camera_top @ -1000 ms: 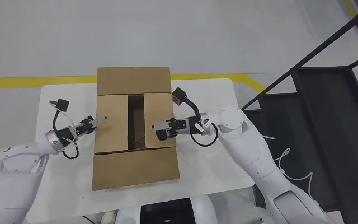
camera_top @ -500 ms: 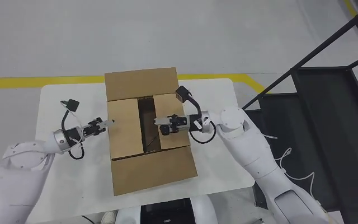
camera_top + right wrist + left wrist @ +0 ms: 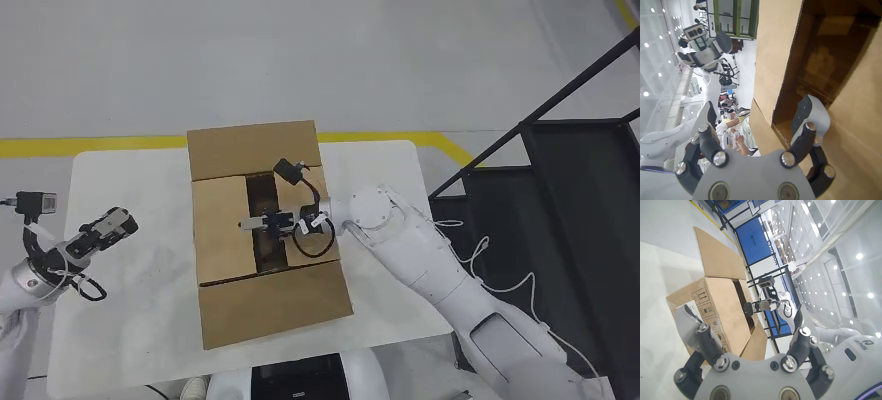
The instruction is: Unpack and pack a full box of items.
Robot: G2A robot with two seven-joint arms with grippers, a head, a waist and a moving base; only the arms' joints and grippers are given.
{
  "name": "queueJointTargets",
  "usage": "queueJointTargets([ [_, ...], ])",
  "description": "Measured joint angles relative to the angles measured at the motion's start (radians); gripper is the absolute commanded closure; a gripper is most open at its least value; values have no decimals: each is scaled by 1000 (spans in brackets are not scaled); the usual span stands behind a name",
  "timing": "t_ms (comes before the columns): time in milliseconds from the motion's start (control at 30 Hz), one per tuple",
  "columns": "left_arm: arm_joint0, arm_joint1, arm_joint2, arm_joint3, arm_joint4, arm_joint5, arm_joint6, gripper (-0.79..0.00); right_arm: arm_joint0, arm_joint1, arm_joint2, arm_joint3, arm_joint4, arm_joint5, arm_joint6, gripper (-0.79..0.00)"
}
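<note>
The right gripper [image 3: 250, 224], fingers apart, hangs over the box [image 3: 222, 235] opening, likely to reach inside; the left gripper [image 3: 108, 226], also spread, sits clear.

A white worktop [image 3: 130, 300] with rounded corners carries one cardboard box [image 3: 225, 235]. The box stands directly under the right claw [image 3: 245, 224] and well apart from the left claw [image 3: 115, 222], which hangs over bare worktop. Two of the box's flaps lie spread outward; the other two are folded in, leaving a dark gap below the right claw
</note>
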Motion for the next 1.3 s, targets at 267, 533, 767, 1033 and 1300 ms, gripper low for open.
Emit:
queueJointTargets([
  [267,103,-1,-128,-48,-77,-8,-13,-785,44,-49,-110,67,38,-30,-10,-785],
  [533,116,-6,-138,-45,-121,-13,-43,-785,61,-75,-127,21,147,-126,20,-785],
  [767,115,-10,-133,-29,-183,-17,-80,-785,103,-129,-216,-4,179,-157,-39,-785],
  [1033,136,-14,-173,-25,-239,-11,-117,-785,196,-245,-384,162,171,-159,-125,-785],
  [1300,128,-16,-171,-15,-307,31,-204,-785,243,-335,-449,320,137,-197,-181,-785],
])
